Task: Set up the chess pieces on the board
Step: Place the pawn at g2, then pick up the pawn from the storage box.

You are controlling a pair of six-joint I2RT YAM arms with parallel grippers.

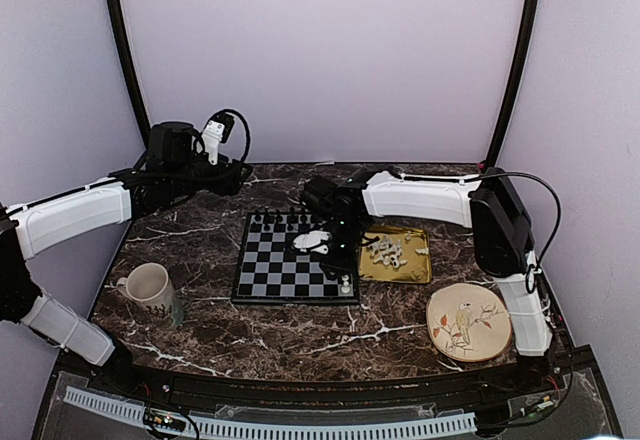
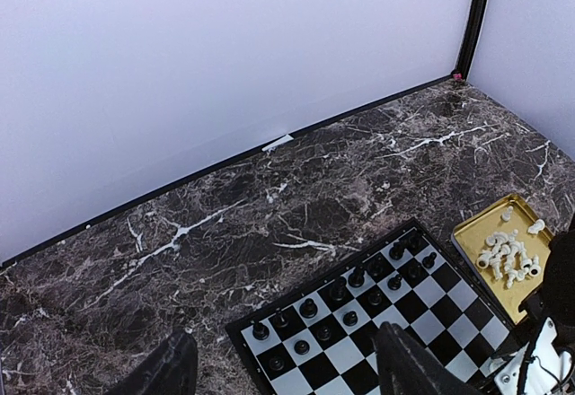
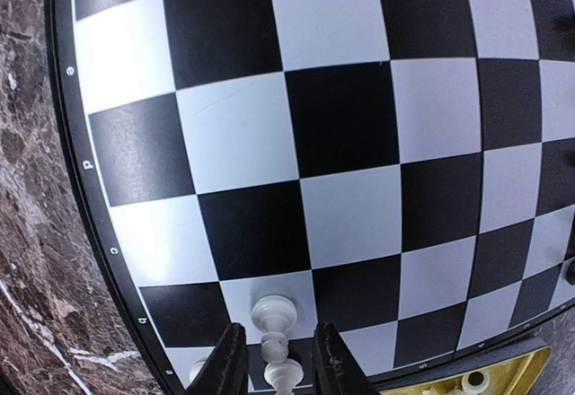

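Between R gripper [image 3: 279,341] fingers [image 3: 229,368], slightly apart, a white chess piece [image 3: 273,314] stands at board [image 3: 341,126] edge; L gripper [image 2: 286,334] fingers wide apart.

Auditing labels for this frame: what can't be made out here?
Top external: right gripper hides the board squares beneath it.
Top external: black pieces too small to tell types.
Right wrist: gold tray and one white piece cut off by the bottom edge.
Left wrist: heaped white pieces in the tray too small to count.
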